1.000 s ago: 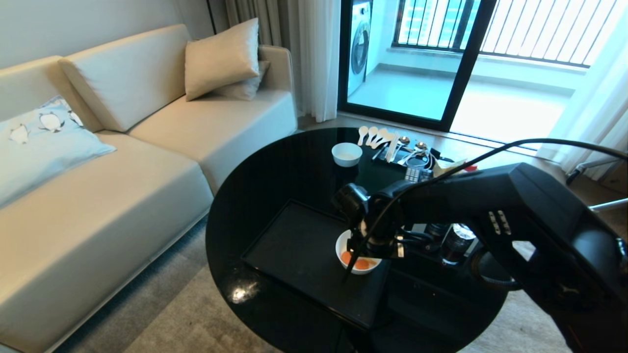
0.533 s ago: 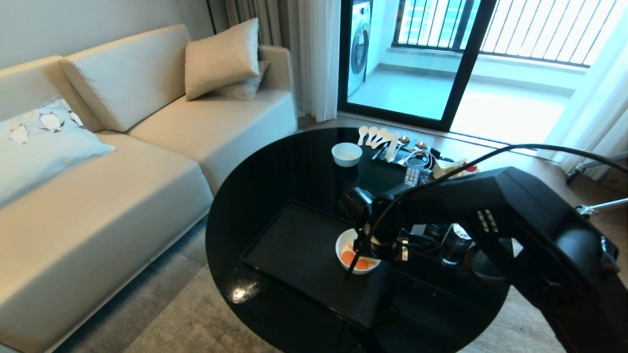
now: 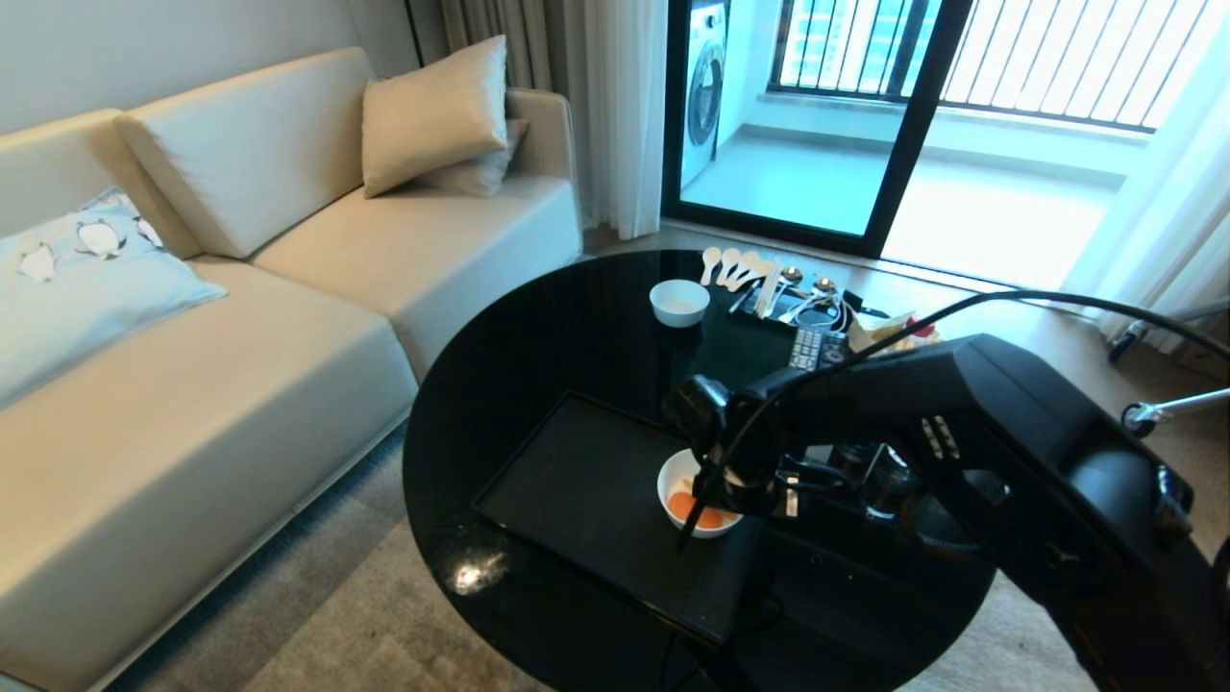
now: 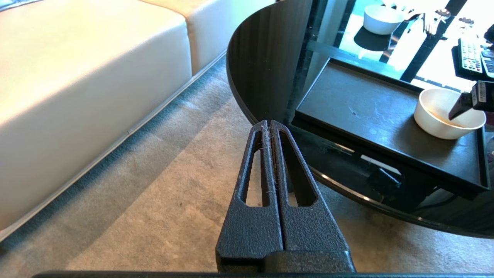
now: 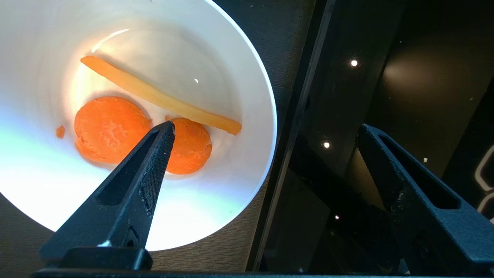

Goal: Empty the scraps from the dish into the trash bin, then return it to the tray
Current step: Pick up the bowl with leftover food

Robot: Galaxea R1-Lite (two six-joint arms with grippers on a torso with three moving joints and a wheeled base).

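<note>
Head view: round black desk [image 3: 538, 317] beside a sofa [image 3: 240, 317], w/ the tray [image 3: 577, 490] near the desk's front edge. The dish [image 3: 677, 481] sat upright at the tray's right end, close to its right rim, scraps [image 3: 697, 509] inside. R gripper [image 3: 711, 485] was right over the dish, arm reaching in from the desk's right side.

R wrist view: fingers [image 5: 150, 170] spread wide, straddling the dish [image 5: 231, 185] wall at the rim, one finger inside over the scraps [image 5: 112, 127], the other outside past the tray [image 5: 285, 127] rim, over the glossy desk [image 5: 405, 77]. Touching the rim or not: can't tell. Scraps = 2 orange slices side by side on the dish bottom, a thin strip lying just beside them, plus a tiny orange crumb.

L wrist view: L gripper [image 4: 269, 127] hung off the desk's left edge above the carpet [image 4: 162, 193], fingers pressed together, holding nothing.

A smaller bowl [image 3: 678, 302] stood toward the desk's far edge, spoons [image 3: 735, 267] & remote [image 3: 807, 348] near it. Bin not seen in any view.
</note>
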